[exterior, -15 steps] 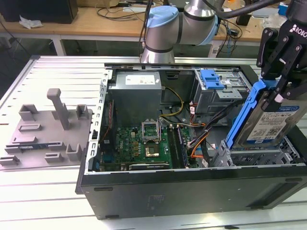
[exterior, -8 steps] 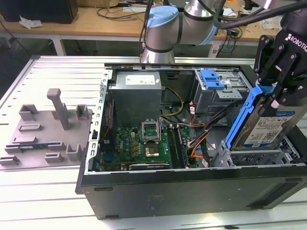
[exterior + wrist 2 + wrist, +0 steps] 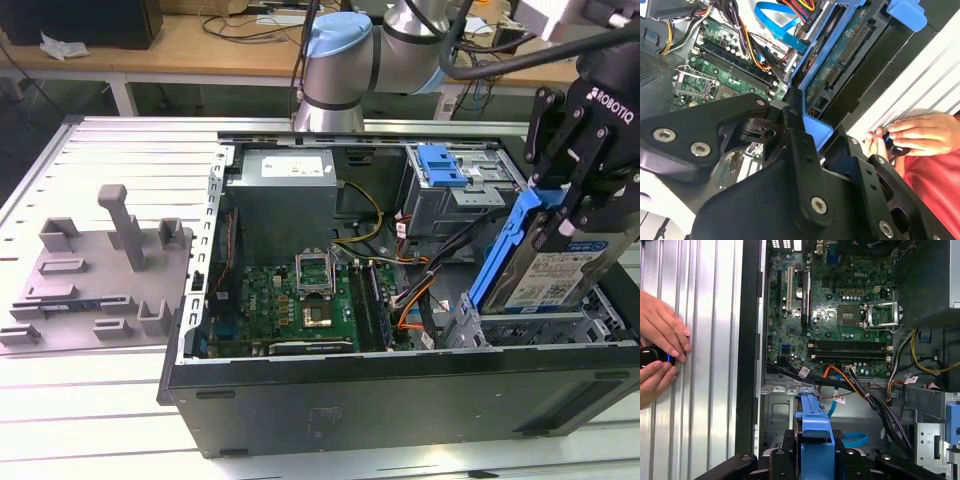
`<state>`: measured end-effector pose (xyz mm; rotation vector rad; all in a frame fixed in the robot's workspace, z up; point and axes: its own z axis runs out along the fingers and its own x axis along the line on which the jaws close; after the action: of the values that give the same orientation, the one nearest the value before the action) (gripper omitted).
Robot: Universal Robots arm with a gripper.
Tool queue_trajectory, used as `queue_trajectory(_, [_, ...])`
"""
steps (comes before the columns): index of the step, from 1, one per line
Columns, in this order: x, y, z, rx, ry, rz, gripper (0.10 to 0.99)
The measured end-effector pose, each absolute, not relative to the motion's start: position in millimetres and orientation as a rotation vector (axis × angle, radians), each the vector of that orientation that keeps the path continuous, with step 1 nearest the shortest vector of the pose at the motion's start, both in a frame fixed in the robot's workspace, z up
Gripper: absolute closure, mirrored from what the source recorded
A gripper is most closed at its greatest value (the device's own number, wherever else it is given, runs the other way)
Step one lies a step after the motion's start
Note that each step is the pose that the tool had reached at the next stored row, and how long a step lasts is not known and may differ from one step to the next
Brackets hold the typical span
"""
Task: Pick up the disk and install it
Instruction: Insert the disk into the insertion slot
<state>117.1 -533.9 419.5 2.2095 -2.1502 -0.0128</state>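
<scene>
Tool (image 3: pixel 562 215) grips the disk (image 3: pixel 558 276); both wrist views show a person's hand (image 3: pixel 660 335).

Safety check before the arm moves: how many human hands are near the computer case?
2. Both rest on the ribbed table beside the case, one hand and a second hand holding a small black object between them. Others may be hidden.

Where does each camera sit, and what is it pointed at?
Exterior view: off the arm, looking down into the open computer case; shows the arm, jaws shut on the disk.
First wrist view: on the wrist, looking past the jaws onto the motherboard.
Second wrist view: on the wrist, looking along the black jaw links at the disk.
Shared: both wrist views catch the disk's blue frame, the motherboard and a person's hand beside the case.
</scene>
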Motion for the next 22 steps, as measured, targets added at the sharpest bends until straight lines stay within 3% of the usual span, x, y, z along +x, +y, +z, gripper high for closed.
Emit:
queue_trajectory(14, [117.1,-535.0,387.1,2.21,-2.15,-0.013,0.718])
queue_trajectory(17, [117.2,-535.2,385.1,2.209,-2.15,-0.013,0.647])
queue_trajectory(18, [117.2,-535.3,385.0,2.21,-2.15,-0.013,0.58])
queue_trajectory(22, [117.1,-535.3,384.8,2.209,-2.15,-0.013,0.58])
